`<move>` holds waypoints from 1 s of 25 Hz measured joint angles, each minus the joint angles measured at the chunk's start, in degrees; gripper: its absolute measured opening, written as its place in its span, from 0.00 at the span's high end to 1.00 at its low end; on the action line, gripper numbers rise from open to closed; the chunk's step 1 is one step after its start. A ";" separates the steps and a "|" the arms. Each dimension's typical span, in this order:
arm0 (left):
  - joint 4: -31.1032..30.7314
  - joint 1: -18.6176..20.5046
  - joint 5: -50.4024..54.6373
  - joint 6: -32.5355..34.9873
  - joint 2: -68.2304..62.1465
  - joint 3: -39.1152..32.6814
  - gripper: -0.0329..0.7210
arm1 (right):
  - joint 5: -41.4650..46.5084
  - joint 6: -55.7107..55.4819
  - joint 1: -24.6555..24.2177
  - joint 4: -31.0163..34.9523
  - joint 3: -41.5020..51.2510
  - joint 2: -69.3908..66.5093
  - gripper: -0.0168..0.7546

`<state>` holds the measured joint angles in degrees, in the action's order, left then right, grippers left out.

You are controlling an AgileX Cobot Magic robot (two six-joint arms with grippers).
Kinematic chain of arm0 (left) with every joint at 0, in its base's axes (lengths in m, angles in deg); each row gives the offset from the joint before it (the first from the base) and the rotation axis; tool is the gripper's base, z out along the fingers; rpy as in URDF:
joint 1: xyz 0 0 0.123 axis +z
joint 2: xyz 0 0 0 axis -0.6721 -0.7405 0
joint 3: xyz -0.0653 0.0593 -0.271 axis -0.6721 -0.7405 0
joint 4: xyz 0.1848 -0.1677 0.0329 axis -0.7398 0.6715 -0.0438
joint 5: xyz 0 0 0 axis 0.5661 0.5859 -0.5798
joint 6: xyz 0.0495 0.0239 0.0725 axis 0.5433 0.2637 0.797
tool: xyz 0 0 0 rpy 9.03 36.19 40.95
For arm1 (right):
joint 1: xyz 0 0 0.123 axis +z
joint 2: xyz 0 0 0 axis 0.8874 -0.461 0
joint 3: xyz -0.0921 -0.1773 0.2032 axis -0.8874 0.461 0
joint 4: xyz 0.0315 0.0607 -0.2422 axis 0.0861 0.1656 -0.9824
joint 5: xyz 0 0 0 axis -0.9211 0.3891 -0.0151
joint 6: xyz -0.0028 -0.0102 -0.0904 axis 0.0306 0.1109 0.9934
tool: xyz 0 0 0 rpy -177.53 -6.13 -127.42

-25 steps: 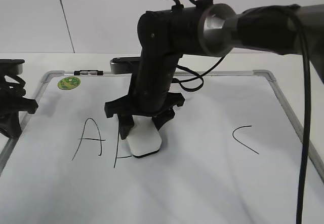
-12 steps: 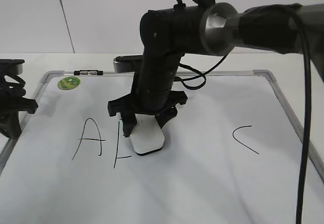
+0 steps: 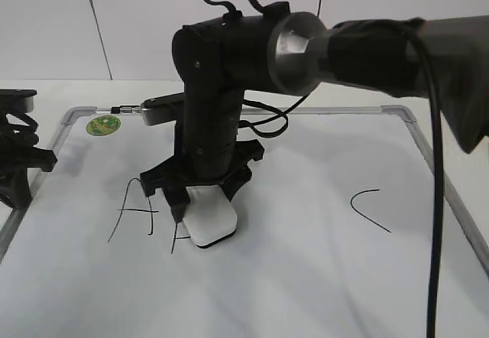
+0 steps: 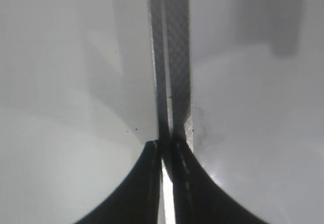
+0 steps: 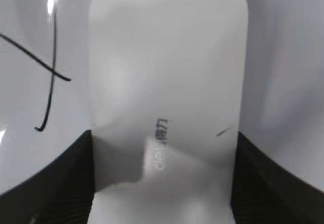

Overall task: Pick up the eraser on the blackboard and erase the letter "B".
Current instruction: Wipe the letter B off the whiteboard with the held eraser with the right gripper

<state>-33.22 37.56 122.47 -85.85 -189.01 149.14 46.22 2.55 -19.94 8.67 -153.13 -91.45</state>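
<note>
Since the earlier exterior frames, the right gripper (image 3: 200, 194) and the eraser (image 3: 209, 217) held in it have been carried leftward across the blackboard (image 3: 321, 277), from just right of the letter "B" (image 3: 178, 237) onto it. Less of that letter is visible now than before: only a short stub of the vertical stroke and a small tick at its foot remain in sight at the eraser's lower left edge. The "A" (image 3: 134, 209) and "C" (image 3: 370, 209) are unchanged, as is the green sticker (image 3: 103, 125).

In the right wrist view the eraser (image 5: 164, 102) is seen clamped between the two dark fingers (image 5: 55, 176), one pressed against each long side, with its flat face down on the board. Black strokes (image 5: 45, 77) lie just to its left in that view; whether these belong to the "A" or to the "B" cannot be told. The left gripper (image 4: 166, 158) is parked at the board's left frame edge, its fingers drawn nearly together on nothing.

Step in hand, as judged: the erasing pass over the "B", partly done. The next move is judged to call for a further stroke toward the near-left over the remaining stub, with downward pressure kept. Care is needed to stop short of the right leg of the "A", which stands just beside the eraser.
</note>
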 joint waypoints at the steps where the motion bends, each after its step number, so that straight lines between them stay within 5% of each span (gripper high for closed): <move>1: 0.00 0.00 0.00 0.00 0.00 0.00 0.93 | 0.79 0.00 0.12 0.11 -0.82 -0.37 0.30; 25: 0.00 0.00 0.12 0.00 0.00 0.00 0.93 | 4.20 0.17 0.66 0.29 -3.40 -1.51 0.30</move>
<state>-33.22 37.56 122.59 -85.85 -189.01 149.14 50.42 2.72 -19.28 8.96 -156.54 -92.97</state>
